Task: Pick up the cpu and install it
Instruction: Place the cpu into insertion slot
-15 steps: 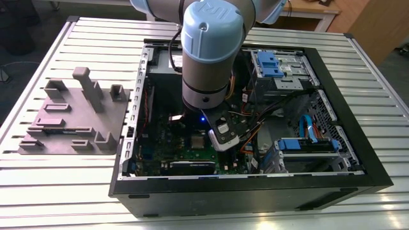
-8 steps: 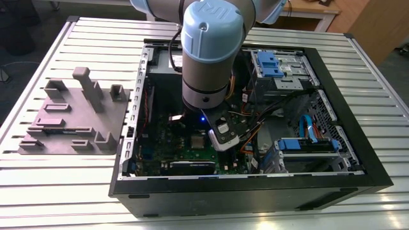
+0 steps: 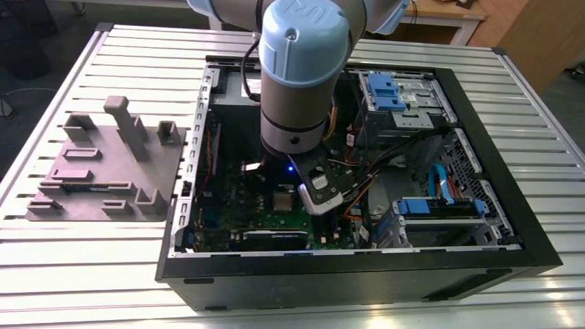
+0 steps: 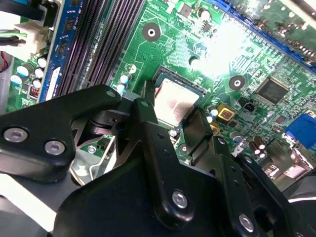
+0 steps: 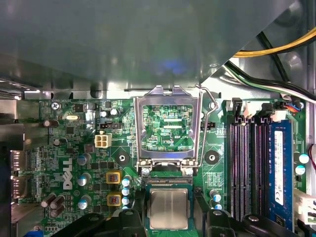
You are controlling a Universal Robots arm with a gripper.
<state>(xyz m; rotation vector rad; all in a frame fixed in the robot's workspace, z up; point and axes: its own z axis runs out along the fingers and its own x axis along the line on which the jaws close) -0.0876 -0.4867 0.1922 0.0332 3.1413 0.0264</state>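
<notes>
We see the cpu [image 5: 169,208] lying flat in its socket on the green motherboard [image 5: 64,148]. It is a small square with a brushed silver-grey metal lid and a thin pale rim, and a teal socket border runs all round it. The claw [image 4: 174,112] hangs right over it, fingers [image 4: 148,133] closed, one on each side of the cpu, gripping its edges. We can't tell if the tips touch the socket edge. The fingers are matte black, flat bolted links with round screw heads.

Just beside the cpu the socket frame [image 5: 168,164] stands flipped open, a shiny rectangular steel plate with a big window. Its thin wire lever [image 5: 203,133] runs along one side of it. Long black memory slots [image 5: 244,168] and one blue one sit near the socket, and small round capacitors dot the board. Yellow and black cables [image 5: 276,47] run beside a dull grey panel [image 5: 123,39].

In the exterior view the arm [image 3: 297,68], pale blue-grey and cylindrical, reaches down into the open black computer case [image 3: 366,284] and blocks part of the board from sight. Blue plastic drive brackets [image 3: 388,89] sit at 1 o'clock from the arm, with more at 4 o'clock. A grey plastic fixture block [image 3: 101,171] with upright pegs and pockets lies at 9 o'clock from the case, apart from it, on the ribbed aluminium tabletop [image 3: 92,288].
</notes>
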